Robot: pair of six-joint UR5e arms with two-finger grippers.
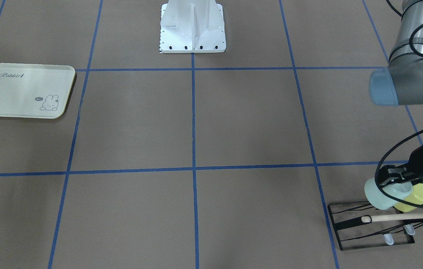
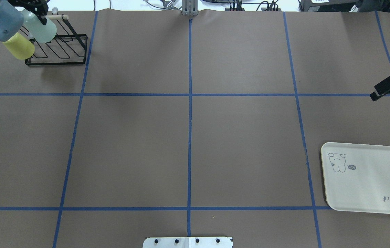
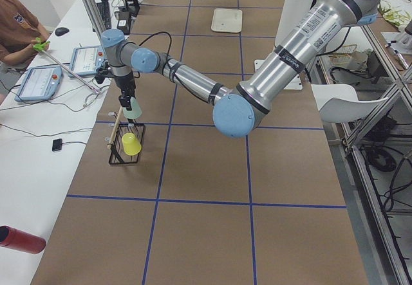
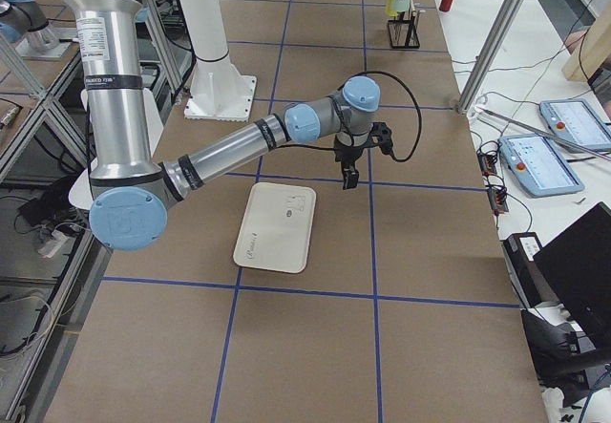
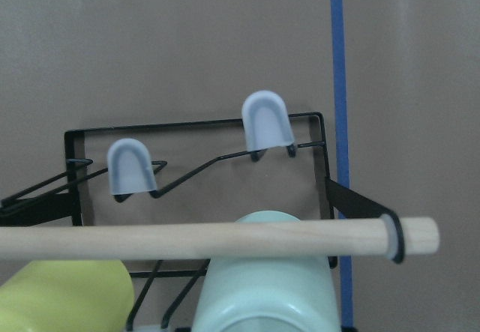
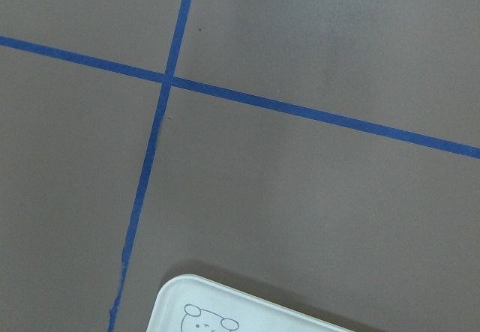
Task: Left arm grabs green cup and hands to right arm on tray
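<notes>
My left gripper (image 1: 393,182) is shut on the pale mint-green cup (image 1: 379,195) at the black wire rack (image 1: 368,231) and holds it tilted just above the rack. The cup also shows in the overhead view (image 2: 42,29) and low in the left wrist view (image 5: 266,287), behind the rack's wooden rod (image 5: 225,240). The cream Rabbit tray (image 2: 370,186) lies empty at the robot's right. My right gripper (image 2: 373,96) hovers above the table just beyond the tray. I cannot tell if it is open.
A yellow-green cup (image 1: 418,196) sits on the rack beside the green one. The robot's white base (image 1: 192,26) stands at mid table. Blue tape lines cross the brown table. An operator and tablets (image 3: 38,82) are at the side bench.
</notes>
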